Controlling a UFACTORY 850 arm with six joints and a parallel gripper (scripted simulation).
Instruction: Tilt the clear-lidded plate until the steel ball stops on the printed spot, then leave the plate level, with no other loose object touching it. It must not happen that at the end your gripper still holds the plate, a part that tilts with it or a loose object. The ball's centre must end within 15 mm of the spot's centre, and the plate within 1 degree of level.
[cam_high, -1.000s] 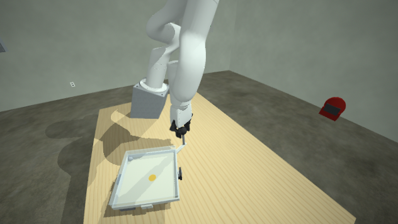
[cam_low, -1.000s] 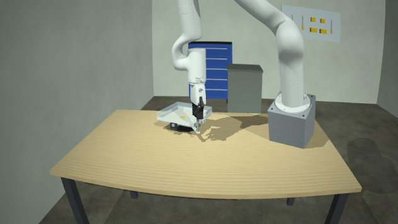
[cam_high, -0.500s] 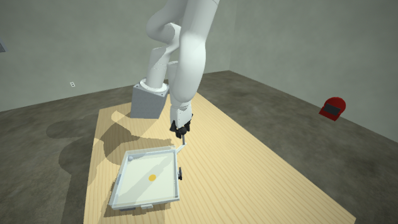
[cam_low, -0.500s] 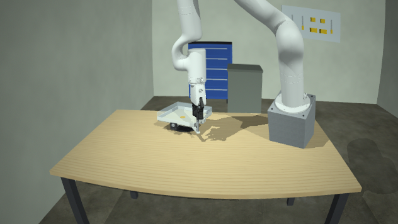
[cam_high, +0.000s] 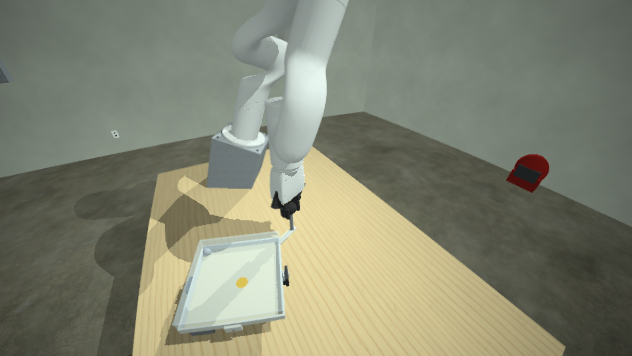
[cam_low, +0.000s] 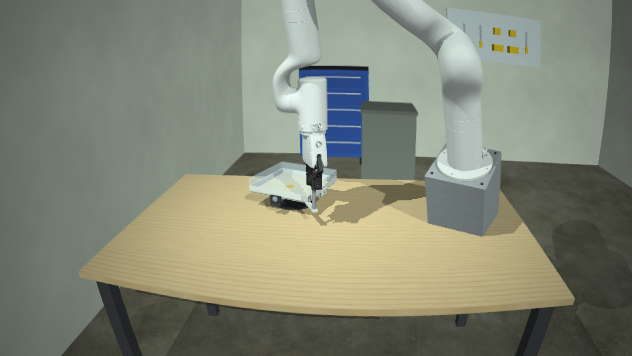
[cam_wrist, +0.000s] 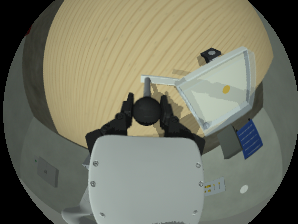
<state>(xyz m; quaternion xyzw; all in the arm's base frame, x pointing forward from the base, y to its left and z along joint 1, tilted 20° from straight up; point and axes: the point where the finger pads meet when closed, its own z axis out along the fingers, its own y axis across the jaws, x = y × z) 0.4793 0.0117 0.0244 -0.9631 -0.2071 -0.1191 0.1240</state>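
The clear-lidded plate (cam_high: 227, 321) (cam_low: 265, 189) (cam_wrist: 194, 107) stands on a low mount on the wooden table (cam_high: 400, 275) (cam_low: 300, 260). The yellow printed spot (cam_high: 241, 282) (cam_low: 290, 186) (cam_wrist: 226, 88) is near the plate's middle. The steel ball (cam_high: 207, 251) rests in the plate's far left corner in the top view, well away from the spot. A thin handle (cam_high: 292, 224) (cam_low: 313, 201) (cam_wrist: 148, 84) rises from the plate's far right corner and ends in a dark knob (cam_wrist: 145, 112). My gripper (cam_high: 290, 206) (cam_low: 313, 175) (cam_wrist: 146, 101) points straight down and is shut on that knob.
The arm's grey base block (cam_high: 235, 162) (cam_low: 462, 197) stands on the table behind the plate. A black pivot part (cam_high: 283, 274) sticks out from the plate's right side. A blue drawer cabinet (cam_low: 340, 110) and a grey cabinet (cam_low: 389, 140) stand off the table. A red object (cam_high: 528, 172) lies by the wall.
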